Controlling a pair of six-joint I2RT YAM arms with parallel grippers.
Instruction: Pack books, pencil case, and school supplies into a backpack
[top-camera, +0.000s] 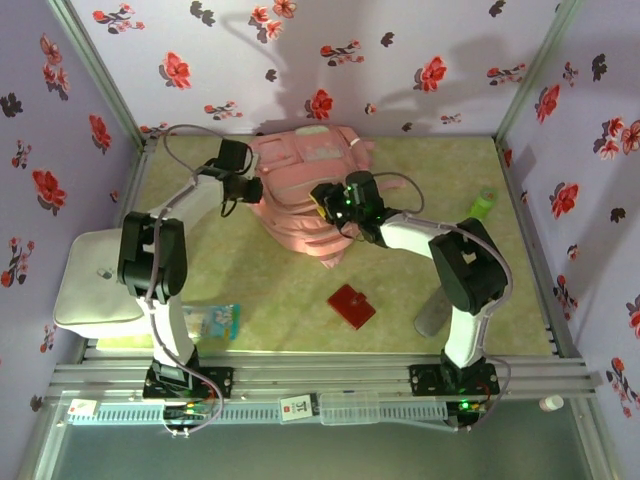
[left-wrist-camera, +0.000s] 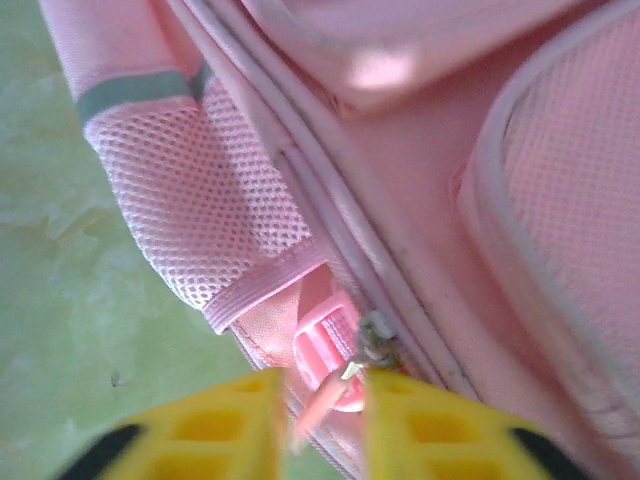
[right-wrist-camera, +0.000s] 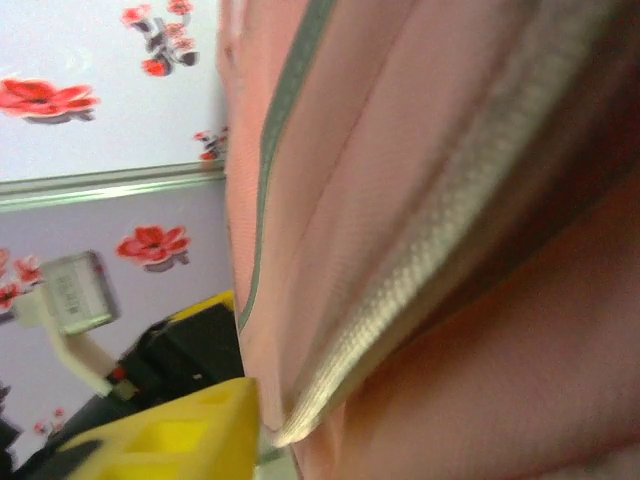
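Where the table meets the far wall, the backpack lies flat: soft pale pink cloth, mesh pocket, piped seams, long axis running from wall toward arms. The flat red square piece lies apart, nearer. The left gripper stands spread around a pink tab. The right gripper is against fabric, its state unclear.

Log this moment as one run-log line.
left gripper: open, pink tab between fingers | right gripper: against backpack fabric, grip unclear | on table: red square, blue book, grey pouch
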